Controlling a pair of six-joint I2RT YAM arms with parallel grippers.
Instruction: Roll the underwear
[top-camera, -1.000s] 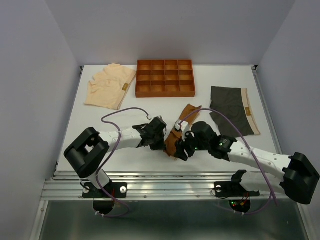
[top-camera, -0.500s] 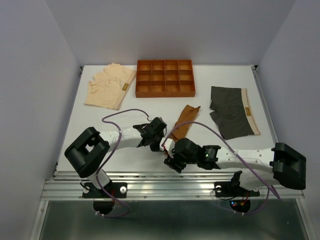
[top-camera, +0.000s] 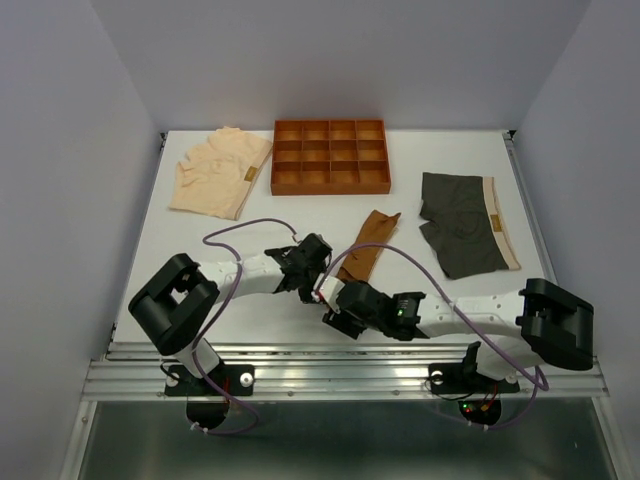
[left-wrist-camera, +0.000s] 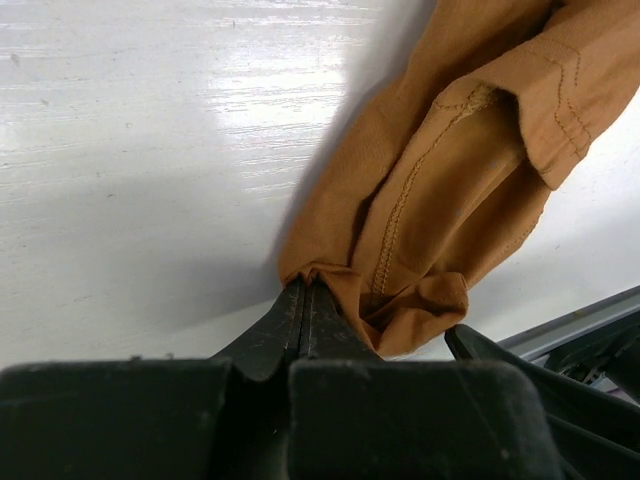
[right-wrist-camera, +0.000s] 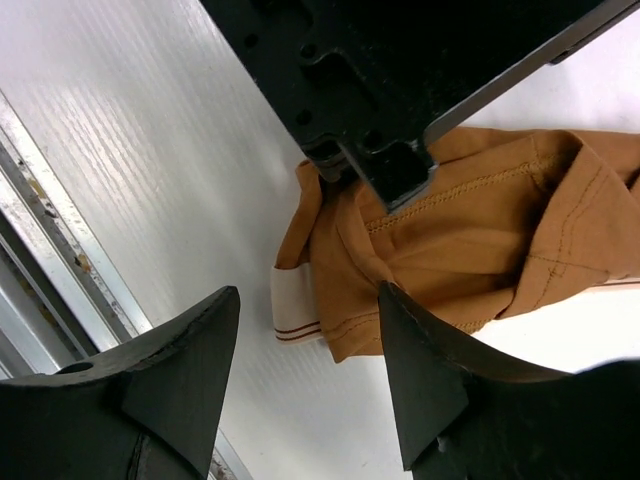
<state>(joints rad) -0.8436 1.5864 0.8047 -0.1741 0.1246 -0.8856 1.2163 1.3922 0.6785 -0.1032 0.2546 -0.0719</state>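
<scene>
Brown underwear (top-camera: 368, 245) pinched at its lower end, centre frame.
Left gripper (left-wrist-camera: 305, 290) is clamped tight on the bunched fabric; right gripper (right-wrist-camera: 308, 305) sits just beside it, jaws apart, gripping nothing. Grey underwear (top-camera: 460, 225) lies right, peach underwear (top-camera: 215, 175) upper left.

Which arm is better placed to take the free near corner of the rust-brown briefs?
Right. The right fingers stand open beside the rust-brown fabric briefs' cream waistband corner; the left fingers are shut on the neighbouring edge.
</scene>
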